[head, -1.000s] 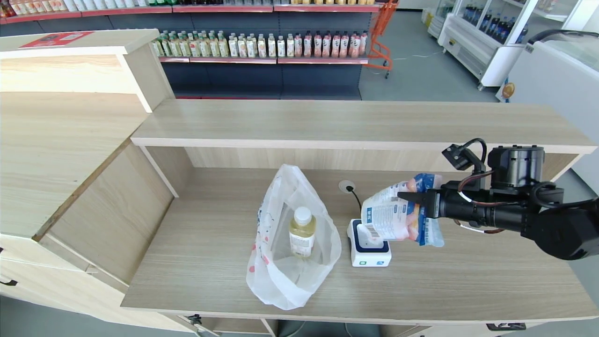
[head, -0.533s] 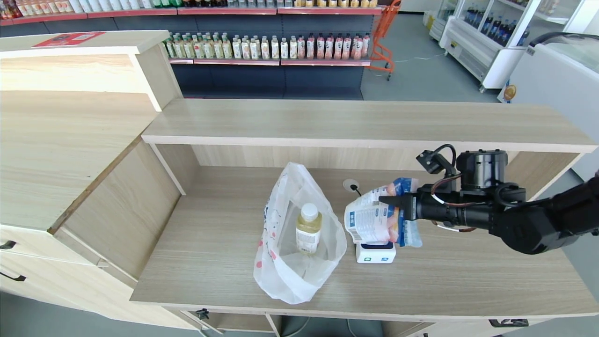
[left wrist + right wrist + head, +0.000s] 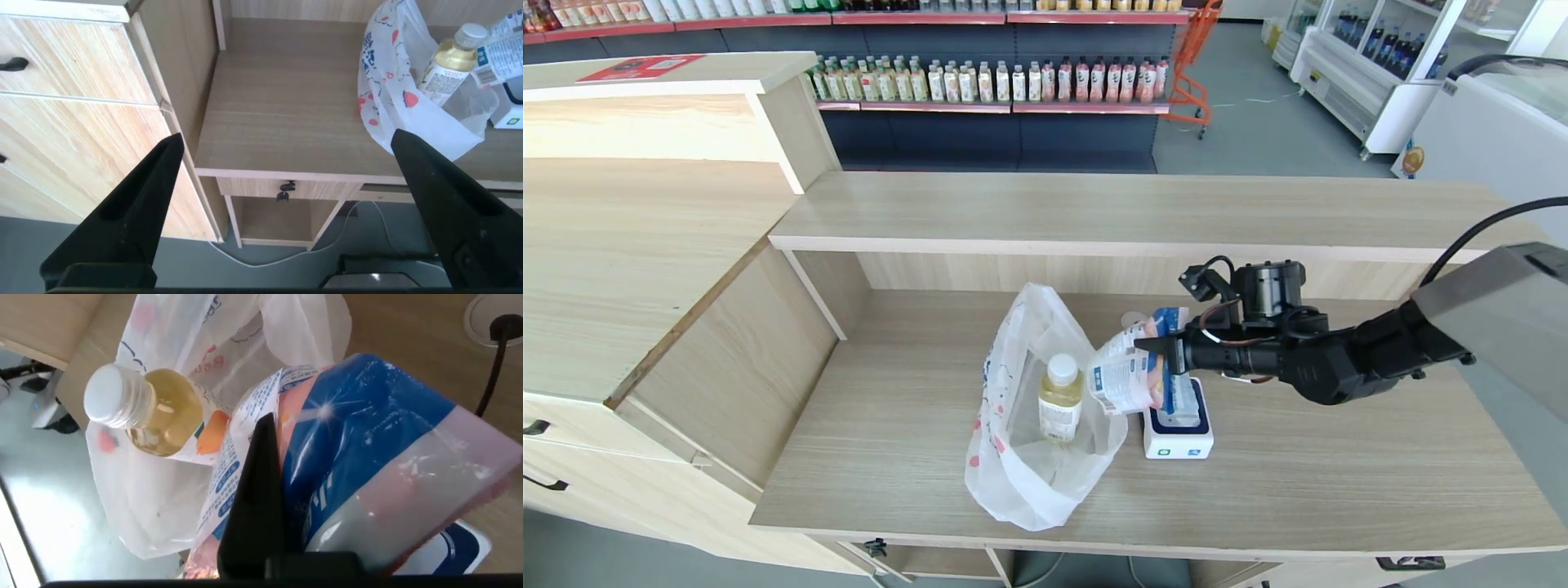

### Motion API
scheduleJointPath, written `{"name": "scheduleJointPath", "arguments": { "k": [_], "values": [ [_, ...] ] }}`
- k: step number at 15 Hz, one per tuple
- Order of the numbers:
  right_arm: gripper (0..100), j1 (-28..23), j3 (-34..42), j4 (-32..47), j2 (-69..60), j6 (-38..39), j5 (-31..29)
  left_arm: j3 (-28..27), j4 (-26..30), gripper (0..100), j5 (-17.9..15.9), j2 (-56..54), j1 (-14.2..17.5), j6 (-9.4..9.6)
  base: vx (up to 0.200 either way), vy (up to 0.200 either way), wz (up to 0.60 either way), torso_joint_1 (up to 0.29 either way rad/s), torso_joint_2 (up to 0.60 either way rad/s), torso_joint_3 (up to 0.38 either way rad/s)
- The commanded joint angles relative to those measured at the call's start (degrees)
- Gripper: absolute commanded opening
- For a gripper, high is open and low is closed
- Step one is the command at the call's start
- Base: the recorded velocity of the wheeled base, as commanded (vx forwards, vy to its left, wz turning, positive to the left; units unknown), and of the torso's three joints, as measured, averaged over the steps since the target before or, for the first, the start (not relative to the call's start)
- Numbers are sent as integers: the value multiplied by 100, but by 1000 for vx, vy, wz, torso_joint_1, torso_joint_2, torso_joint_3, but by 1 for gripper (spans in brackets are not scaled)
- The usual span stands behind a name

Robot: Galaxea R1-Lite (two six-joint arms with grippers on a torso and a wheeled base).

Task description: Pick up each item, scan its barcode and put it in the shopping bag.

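Shop counter (image 3: 1339, 490): right gripper (image 3: 1156, 347) clenched on packet (image 3: 1123, 376), held at the bag (image 3: 1013, 482) rim just past the scanner (image 3: 1178, 437), likely to drop it beside the bottle (image 3: 1058, 400). Left gripper (image 3: 286, 204) spread wide, holding nothing.

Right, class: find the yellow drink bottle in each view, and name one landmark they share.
Head view: bottle upright inside the shopping bag, beside the scanner.
Left wrist view: bottle in the shopping bag on the counter.
Right wrist view: capped bottle beside the packet.
Shared landmark: the shopping bag.
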Motion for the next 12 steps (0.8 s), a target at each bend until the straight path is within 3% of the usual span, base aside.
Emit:
{"name": "scheduleJointPath", "arguments": {
  "k": [1, 7, 12],
  "values": [
    [0, 192, -661, 94, 719, -114, 10, 1, -1, 100, 1, -2, 0, -1, 0, 0, 0, 0, 0, 0],
    [0, 526, -1699, 243, 1326, -527, 80, 1, -1, 100, 1, -2, 0, -1, 0, 0, 0, 0, 0, 0],
    [0, 535, -1707, 278, 1510, -1266, 625, 1, -1, 100, 1, -2, 0, -1, 0, 0, 0, 0, 0, 0]
  ]
}}
